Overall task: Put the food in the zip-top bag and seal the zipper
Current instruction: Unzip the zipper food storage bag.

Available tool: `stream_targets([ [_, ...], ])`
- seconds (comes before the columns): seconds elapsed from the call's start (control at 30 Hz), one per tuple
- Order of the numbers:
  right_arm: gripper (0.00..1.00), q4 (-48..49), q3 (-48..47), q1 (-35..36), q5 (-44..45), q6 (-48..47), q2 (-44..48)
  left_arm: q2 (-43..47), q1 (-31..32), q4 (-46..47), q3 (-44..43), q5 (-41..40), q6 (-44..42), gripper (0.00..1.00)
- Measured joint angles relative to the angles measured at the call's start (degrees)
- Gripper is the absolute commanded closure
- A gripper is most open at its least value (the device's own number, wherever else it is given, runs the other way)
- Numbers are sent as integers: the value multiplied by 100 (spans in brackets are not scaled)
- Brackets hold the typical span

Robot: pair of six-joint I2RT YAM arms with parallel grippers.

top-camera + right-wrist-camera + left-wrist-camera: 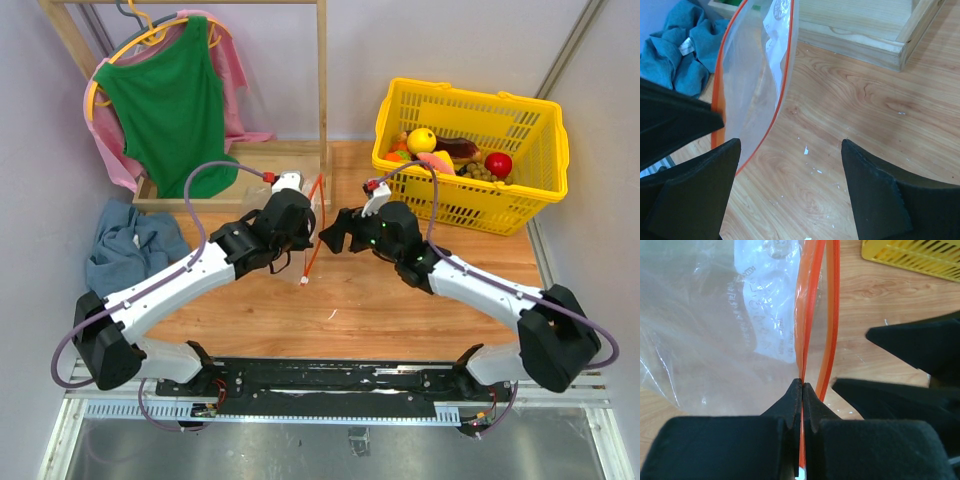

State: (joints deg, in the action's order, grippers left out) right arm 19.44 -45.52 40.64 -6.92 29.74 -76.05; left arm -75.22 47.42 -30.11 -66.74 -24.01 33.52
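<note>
The top view is looking down over the desk [370, 300] while both wrist views are closely facing the zip-top bag [715, 315].

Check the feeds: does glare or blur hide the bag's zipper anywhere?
Left wrist: zipper sharp, soft glare on the zip-top bag. Right wrist: zipper crisp against the wood. Top external: evenly lit, clear bag barely visible, only its zipper shows.

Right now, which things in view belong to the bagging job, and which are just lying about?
Job: zip-top bag; its zipper, pinched in the shut left gripper; open right gripper near the bag; food in the yellow basket.
Lying about: green top and pink garment on the wooden rack; blue cloth.
</note>
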Motion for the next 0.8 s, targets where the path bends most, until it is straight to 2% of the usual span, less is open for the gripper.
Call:
stream_targets([
  [0.1,38,-7,-205,35,96,37,-339,39,7,4,9,140,39,100],
  [0.33,88,-188,-533,103,313,76,-763,120,15,-2,11,339,131,100],
  [0.4,99,-306,-562,125,365,42,-752,181,26,-11,11,337,144,100],
  [0.53,99,-623,-577,227,610,-46,-616,334,35,-44,11,339,162,97],
  [0.73,99,-1257,-905,713,1165,-195,-396,389,35,-63,11,319,267,66],
  [0.8,99,-1462,-1025,903,1390,-243,-302,389,35,-90,11,299,308,61],
])
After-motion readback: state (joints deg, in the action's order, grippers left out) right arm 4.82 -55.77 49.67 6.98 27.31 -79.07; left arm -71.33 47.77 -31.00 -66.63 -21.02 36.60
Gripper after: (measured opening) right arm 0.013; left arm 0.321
